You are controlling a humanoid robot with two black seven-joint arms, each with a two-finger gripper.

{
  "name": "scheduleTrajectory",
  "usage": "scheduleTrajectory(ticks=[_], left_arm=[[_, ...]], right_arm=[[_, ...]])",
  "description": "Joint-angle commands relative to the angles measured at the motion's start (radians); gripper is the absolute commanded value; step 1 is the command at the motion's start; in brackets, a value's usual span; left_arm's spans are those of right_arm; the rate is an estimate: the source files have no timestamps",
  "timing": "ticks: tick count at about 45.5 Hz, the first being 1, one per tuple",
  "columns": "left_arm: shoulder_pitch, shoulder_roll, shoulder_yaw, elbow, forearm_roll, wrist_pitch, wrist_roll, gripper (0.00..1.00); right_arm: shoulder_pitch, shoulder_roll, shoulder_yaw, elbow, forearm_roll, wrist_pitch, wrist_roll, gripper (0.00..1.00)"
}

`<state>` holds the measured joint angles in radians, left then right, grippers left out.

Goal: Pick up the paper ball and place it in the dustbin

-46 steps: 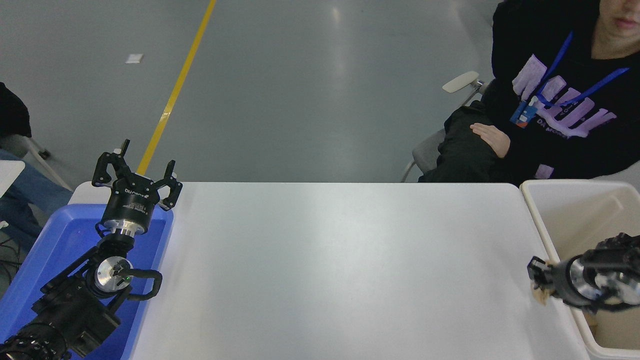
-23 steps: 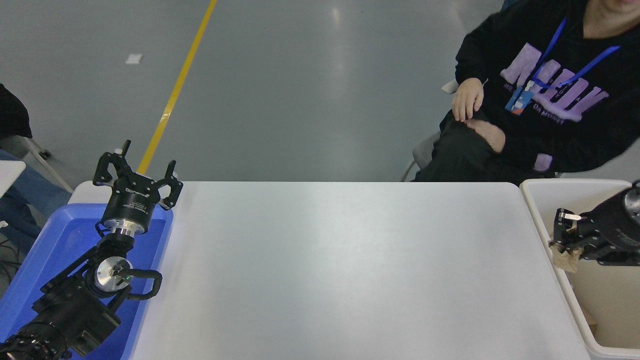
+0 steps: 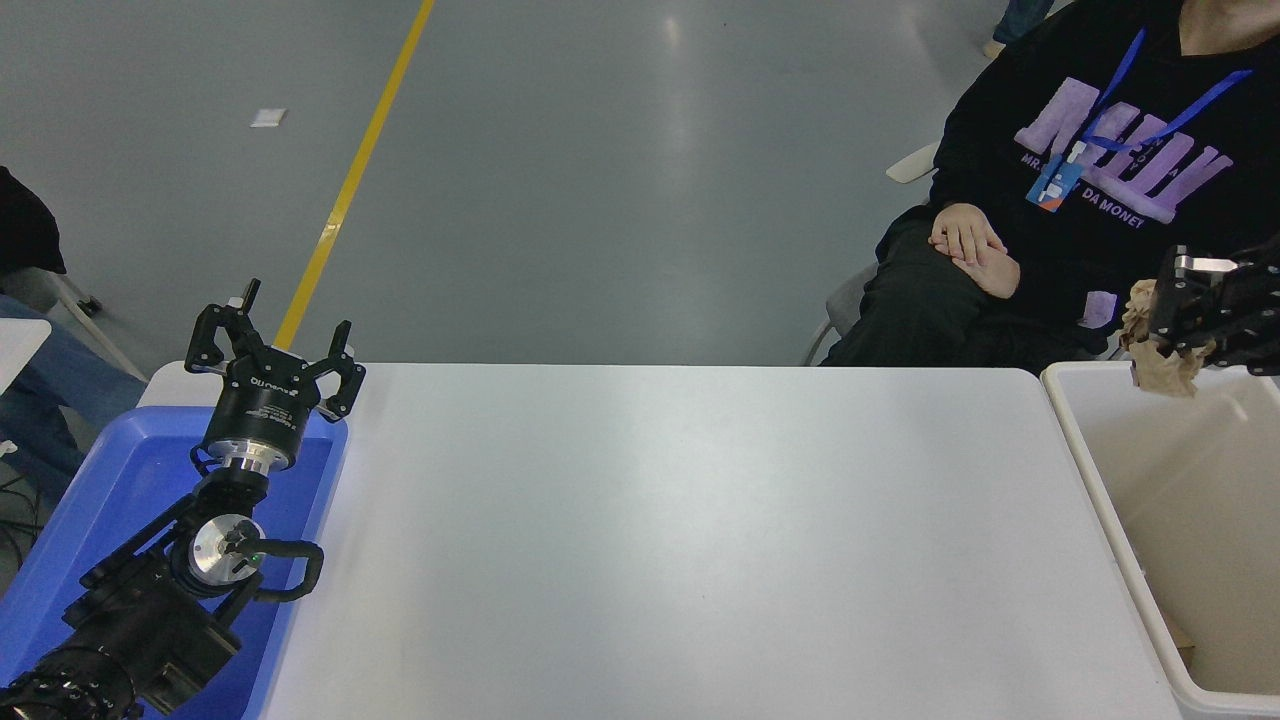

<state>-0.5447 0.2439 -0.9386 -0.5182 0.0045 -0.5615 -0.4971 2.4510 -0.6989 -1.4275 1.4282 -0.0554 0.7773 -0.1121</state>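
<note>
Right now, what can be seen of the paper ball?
The paper ball is a small crumpled wad of tan paper, lumpy and creased. It is off the table, held in the right gripper, which comes in from the right edge and is shut on it. Part of the wad is hidden by the gripper. It hangs over the far rim of the dustbin and touches nothing else.

The right gripper (image 3: 1165,310) is covering part of the paper ball (image 3: 1160,352); its arm is running off the picture's right edge; beneath it, the dustbin (image 3: 1085,470) is being cropped too.
</note>
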Motion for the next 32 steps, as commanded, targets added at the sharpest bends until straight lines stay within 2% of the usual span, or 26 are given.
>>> scheduleTrajectory(ticks=[1,4,12,19,32], left_arm=[[0.000,0.000,0.000,0.000,0.000,0.000,0.000,0.98],[0.000,0.000,0.000,0.000,0.000,0.000,0.000,0.98],[0.000,0.000,0.000,0.000,0.000,0.000,0.000,0.98],[0.000,0.000,0.000,0.000,0.000,0.000,0.000,0.98],[0.000,0.000,-0.002,0.000,0.000,0.000,0.000,0.98]], right_arm=[[-0.013,-0.030,-0.086,-0.060,0.009,0.008,0.000,0.00],[-0.072,-0.068,-0.106,-0.078,0.014,-0.013,0.000,0.00],[-0.286,-0.126,-0.140,-0.110,0.057,-0.396,0.000,0.00],[-0.495,-0.160,-0.088,-0.173,0.063,-0.636,0.002,0.00],[-1.127,-0.156,0.369,-0.471,0.065,-0.834,0.003,0.00]])
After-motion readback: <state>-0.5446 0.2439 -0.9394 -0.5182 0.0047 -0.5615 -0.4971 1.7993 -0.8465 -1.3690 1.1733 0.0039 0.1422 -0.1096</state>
